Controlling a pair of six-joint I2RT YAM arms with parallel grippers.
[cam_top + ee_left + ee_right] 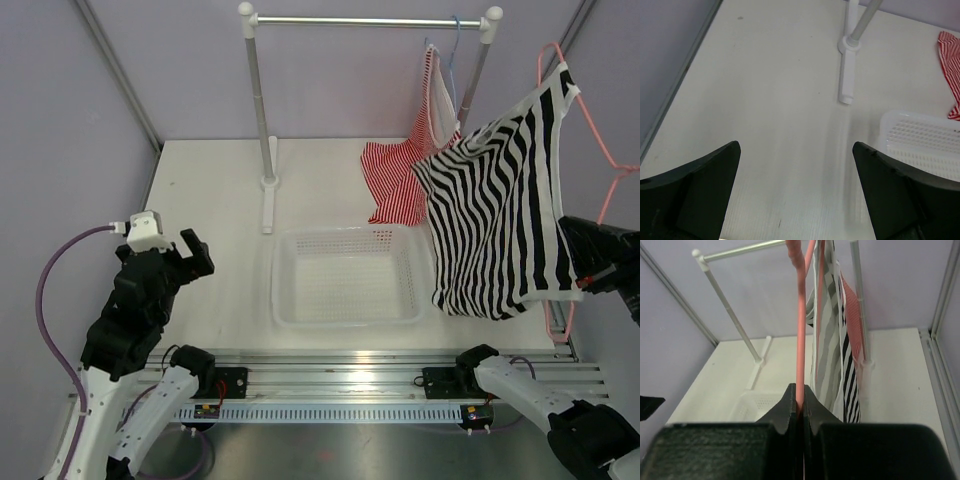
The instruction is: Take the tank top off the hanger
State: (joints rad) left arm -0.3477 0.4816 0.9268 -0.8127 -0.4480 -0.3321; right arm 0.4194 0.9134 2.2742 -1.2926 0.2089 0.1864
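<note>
The tank top [510, 200], black and white striped, hangs at the right on the pink hanger [590, 120], off the rail and held up above the table's right edge. My right gripper [588, 272] is shut on the hanger's wire at its lower side. In the right wrist view the pink wire [800, 330] runs up from between my closed fingers [800, 390], with the striped cloth [830, 340] just to its right. My left gripper [195, 255] is open and empty over the table's left side; it also shows in the left wrist view [796, 145].
A white perforated basket [345, 232] sits in the middle near the front edge. A clothes rack [370, 20] stands at the back; a red-and-white striped top [400, 170] hangs from it on a light blue hanger [455, 60]. Purple walls close both sides.
</note>
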